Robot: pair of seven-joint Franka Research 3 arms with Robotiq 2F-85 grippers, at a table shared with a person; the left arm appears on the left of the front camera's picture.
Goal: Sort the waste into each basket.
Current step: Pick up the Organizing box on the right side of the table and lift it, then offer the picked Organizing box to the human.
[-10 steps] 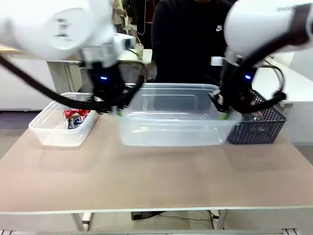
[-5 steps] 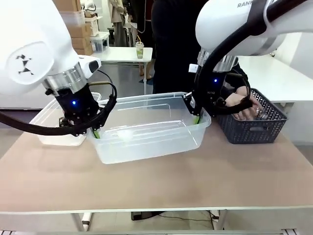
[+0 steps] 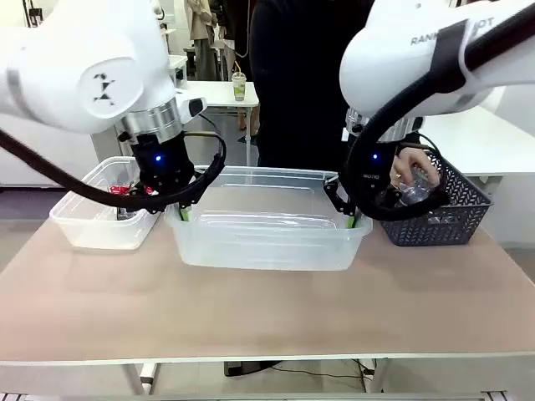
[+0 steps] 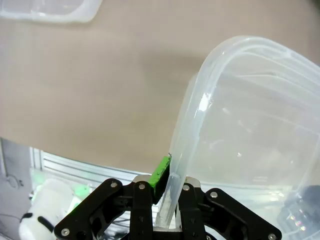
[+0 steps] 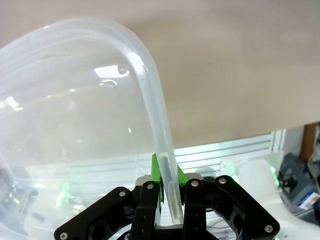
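A large clear basket [image 3: 267, 242] is held level above the table's middle, with nothing in it that I can see. My left gripper [image 3: 182, 213] is shut on its left rim, and my right gripper [image 3: 349, 219] is shut on its right rim. In the left wrist view the rim [image 4: 185, 130] runs between the green pads of the left gripper [image 4: 169, 185]. The right wrist view shows the rim [image 5: 155, 115] pinched the same way in the right gripper [image 5: 167, 187]. A smaller clear basket [image 3: 84, 225] at the left holds red wrappers [image 3: 127, 194].
A dark mesh basket [image 3: 447, 219] stands at the right. A person's hand [image 3: 410, 171] reaches into it with a clear bottle [image 3: 411, 194]. The person stands behind the table. The near half of the tabletop [image 3: 267, 317] is bare.
Half a second ago the large basket was tilted and shifted left; it is now held level and nearer the middle. Both arms moved with it, still gripping. The person's hand has risen slightly in the dark basket.
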